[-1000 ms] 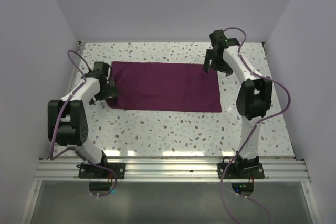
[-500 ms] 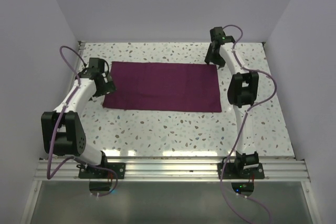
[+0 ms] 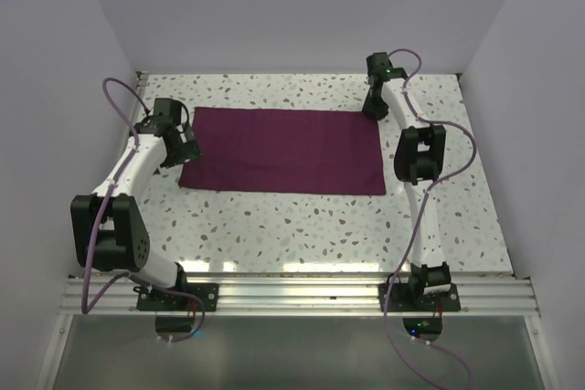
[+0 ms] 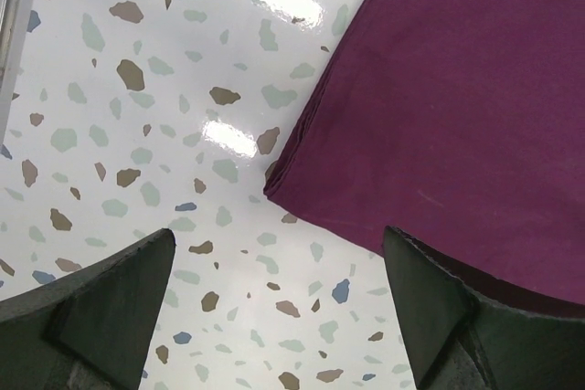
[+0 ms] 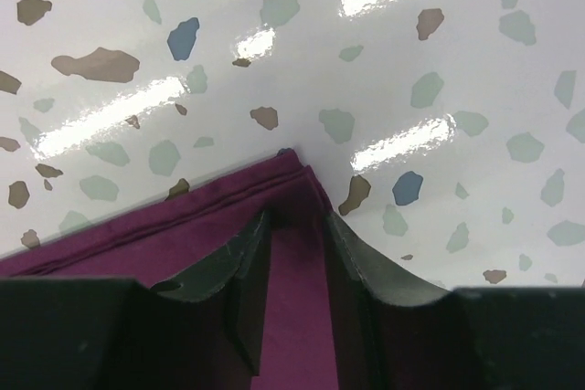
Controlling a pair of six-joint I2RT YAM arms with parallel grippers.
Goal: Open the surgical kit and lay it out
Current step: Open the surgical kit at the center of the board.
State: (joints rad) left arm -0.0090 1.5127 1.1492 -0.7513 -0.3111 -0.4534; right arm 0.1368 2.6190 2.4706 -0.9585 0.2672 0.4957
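My right gripper point(image 5: 294, 226) is narrowed to a slim gap, pinching the far right corner of the dark purple rectangular cloth wrap point(image 3: 283, 148), which lies folded flat on the white speckled table point(image 3: 274, 226). My left gripper point(image 4: 277, 235) hangs wide open above its near left corner, holding nothing.

A white terrazzo table point(image 3: 302, 226), flecked with brown, grey-green and blue chips, fills the bottom of a small booth. Plain pale lavender walls point(image 3: 292, 6) close it in at the back and on both sides. Overhead light glares off the glossy top in bright patches point(image 4: 228, 139). A slotted aluminium rail point(image 3: 292, 297) runs along the near edge.
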